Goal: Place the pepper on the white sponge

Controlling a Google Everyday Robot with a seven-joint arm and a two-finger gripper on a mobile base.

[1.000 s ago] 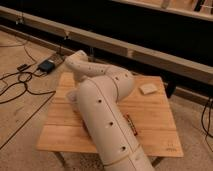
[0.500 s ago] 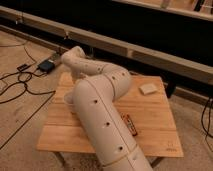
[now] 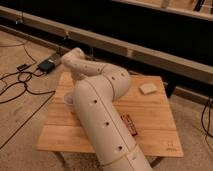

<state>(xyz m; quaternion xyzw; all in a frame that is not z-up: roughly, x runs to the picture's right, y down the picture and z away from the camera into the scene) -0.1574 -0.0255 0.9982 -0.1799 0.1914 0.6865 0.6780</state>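
Note:
The white sponge lies flat on the far right part of the wooden table, with nothing on it. My pale arm runs from the bottom edge up across the table's middle and bends back to the far left corner. My gripper is at the table's left side, almost wholly hidden behind the arm. The pepper is hidden from view.
A dark rectangular bar with red markings lies on the table just right of my arm. A dark box with cables sits on the floor at the left. A long rail runs behind the table.
My arm has shifted slightly left, so a little more of the table's right side shows. The dark bar has come into slightly fuller view. The sponge has not moved.

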